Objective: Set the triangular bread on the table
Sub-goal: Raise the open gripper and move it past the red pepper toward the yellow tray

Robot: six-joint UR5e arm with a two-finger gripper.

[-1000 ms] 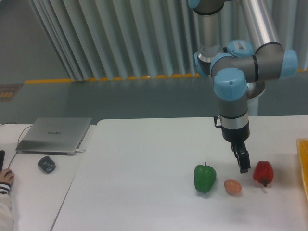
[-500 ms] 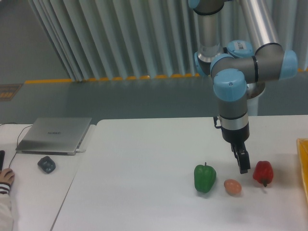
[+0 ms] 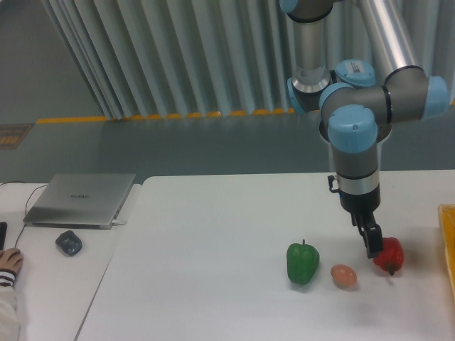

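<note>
The white desk (image 3: 213, 270) fills the lower part of the view, with a second desk (image 3: 50, 284) adjoining it on the left that carries a grey laptop (image 3: 79, 199) and a small dark object (image 3: 69, 242). Over the right part of the white desk hangs the arm (image 3: 353, 128), and this is what has changed: within the last second it has swung rightward, so the pincer (image 3: 372, 245) that hung between the egg and the red pepper now hangs right in front of the red pepper's left side, its tip well above the desk. Whether it touches the pepper cannot be told. Its fingers show as one dark narrow shape from this angle, so I cannot tell whether they are apart or together; nothing is seen held in them

The drift to the right probably means the arm is heading toward the right border of the view, where a strip of an orange-yellow container (image 3: 449, 249) shows. Its inside is cut off, so what lies in it cannot be seen. The triangular bread is not visible anywhere, on the desk or in the pincer; if it sits in that container, the fetching is not yet begun

On the desk, in a row: a green pepper (image 3: 303, 263), a red pepper (image 3: 390, 256), and the small tan egg (image 3: 343, 275) between them
</note>
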